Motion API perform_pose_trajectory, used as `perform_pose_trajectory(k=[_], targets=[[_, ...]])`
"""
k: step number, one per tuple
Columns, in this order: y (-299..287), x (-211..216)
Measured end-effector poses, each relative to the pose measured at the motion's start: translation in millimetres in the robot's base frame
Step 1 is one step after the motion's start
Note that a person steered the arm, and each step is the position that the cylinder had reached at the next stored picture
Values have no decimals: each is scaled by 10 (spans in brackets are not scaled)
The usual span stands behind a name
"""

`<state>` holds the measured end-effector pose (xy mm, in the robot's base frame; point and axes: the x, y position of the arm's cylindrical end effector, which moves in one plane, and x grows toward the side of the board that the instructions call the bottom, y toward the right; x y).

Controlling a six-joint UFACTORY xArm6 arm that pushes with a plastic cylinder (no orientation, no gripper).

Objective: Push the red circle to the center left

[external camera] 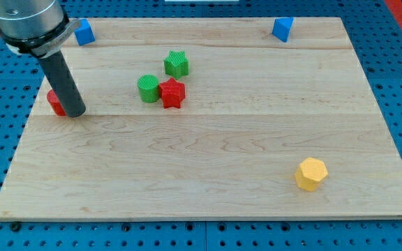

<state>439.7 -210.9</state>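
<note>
Wooden board (208, 188), holding seven blocks: red circle (54, 102) at centre left, mostly hidden behind my tip (75, 111), which touches its right side; no gripper, nothing held. Centre cluster: green circle (147, 88) touching red star (172, 93), green star (176, 63) just above. Blue blocks at upper left (84, 32), partly hidden by the arm, and upper right (282, 28); yellow hexagon (310, 173) lower right, well apart.

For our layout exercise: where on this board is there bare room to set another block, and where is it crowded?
Bare wood spans the board's bottom, left of the yellow hexagon. Crowded: green circle, red star, green star; and my tip against the red circle.
</note>
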Motion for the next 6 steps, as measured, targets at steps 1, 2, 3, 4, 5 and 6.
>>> perform_pose_trajectory(k=[1, 2, 3, 4, 5, 6], targets=[[-10, -8], [-10, -8], [-66, -79], [-72, -246], [-72, -366], [-72, -418]])
